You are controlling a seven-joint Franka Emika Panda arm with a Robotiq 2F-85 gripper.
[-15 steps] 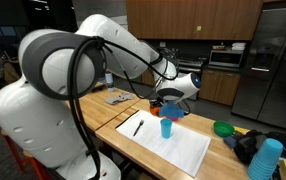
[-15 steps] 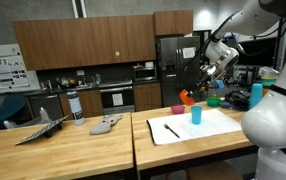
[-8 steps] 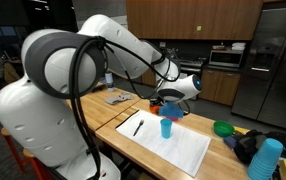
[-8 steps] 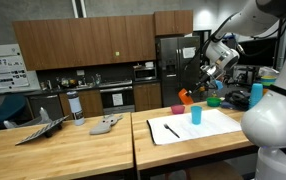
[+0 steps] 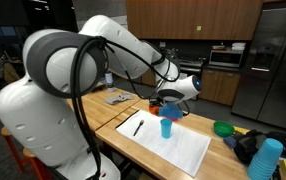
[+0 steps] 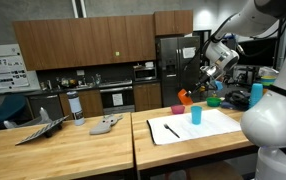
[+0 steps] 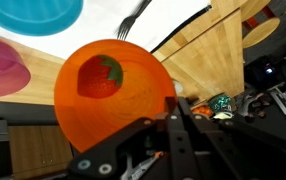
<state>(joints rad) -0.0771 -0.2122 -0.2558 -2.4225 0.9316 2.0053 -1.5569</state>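
The white robot arm (image 5: 123, 45) stretched out over the wooden table (image 5: 111, 122), its wrist bent down above the far end of the white rectangular mat (image 5: 183, 150). Its fingers (image 7: 173, 125) were clamped shut on the rim of a round orange plastic bowl (image 7: 108, 95), held tilted in the air above that end of the mat. A red strawberry-like piece with a green top (image 7: 101, 75) showed inside the bowl. An upright light blue plastic cup (image 5: 166, 127) and a black fork (image 5: 138, 127) sat on the mat. A pink bowl (image 7: 1, 68) and a green bowl (image 7: 28, 12) lay just off it.
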